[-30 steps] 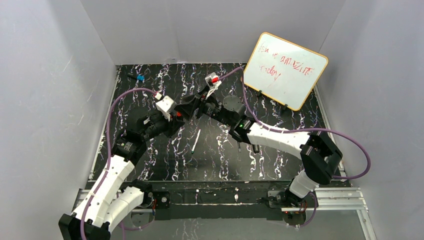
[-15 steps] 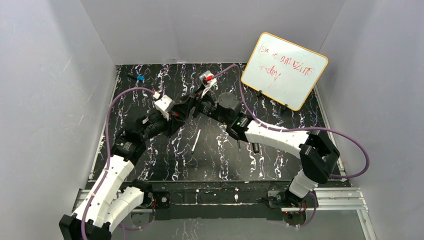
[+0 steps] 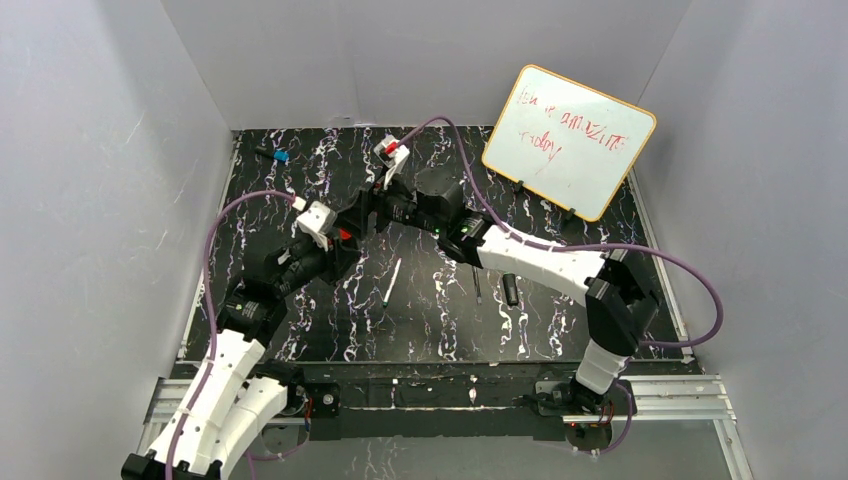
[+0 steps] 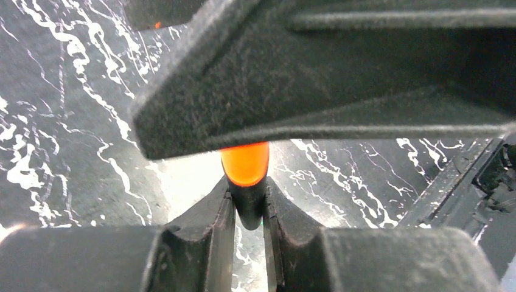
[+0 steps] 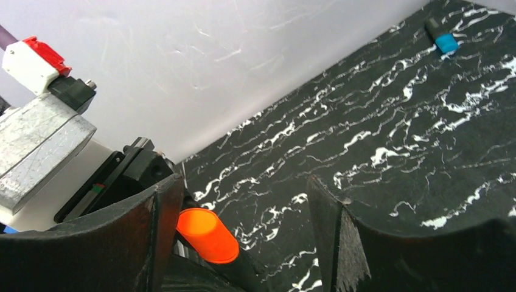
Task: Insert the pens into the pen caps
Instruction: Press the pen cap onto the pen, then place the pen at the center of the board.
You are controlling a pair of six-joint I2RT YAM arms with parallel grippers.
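Above black marbled table [image 3: 430,320], white walls [image 3: 100,200] — left claw [image 4: 248,205] clamps orange-tipped marker [image 4: 244,164] | right claw [image 5: 240,185] spread wide

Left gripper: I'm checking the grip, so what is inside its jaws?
An orange-ended black marker is pinched inside the left gripper. The jaws hide its lower body. Its orange top is partly covered by the right gripper, whose jaws stand open around it.
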